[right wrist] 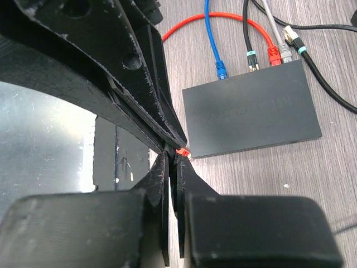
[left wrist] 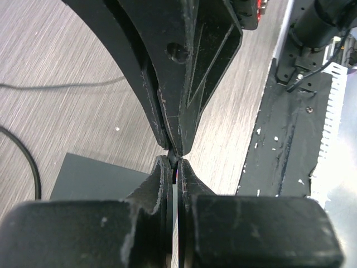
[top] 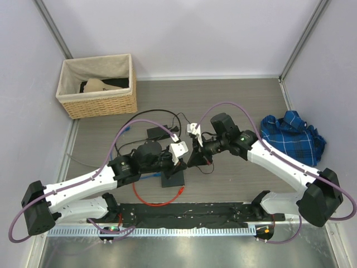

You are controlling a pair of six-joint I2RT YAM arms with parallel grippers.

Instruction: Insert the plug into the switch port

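Observation:
The switch (right wrist: 251, 114) is a flat dark box lying on the wood table, also visible under the arms (top: 174, 177) and in the left wrist view (left wrist: 95, 176). Along its far edge sit a red plug (right wrist: 273, 56), a grey plug (right wrist: 285, 53) and a black one (right wrist: 252, 60). A blue plug (right wrist: 221, 70) sits at that edge too. My left gripper (top: 181, 162) (left wrist: 174, 162) and right gripper (top: 191, 158) (right wrist: 172, 156) are both shut, tip to tip, beside the switch. A thin black plug is between both pairs of fingers. A small red end (right wrist: 181, 151) shows right behind the tips.
A red cable (top: 148, 200) loops in front of the switch. A black power brick (top: 156, 132) with cords lies behind it. A wicker basket (top: 97, 86) stands at the back left, a blue plaid cloth (top: 293, 137) at the right, a black mat (top: 189, 215) along the near edge.

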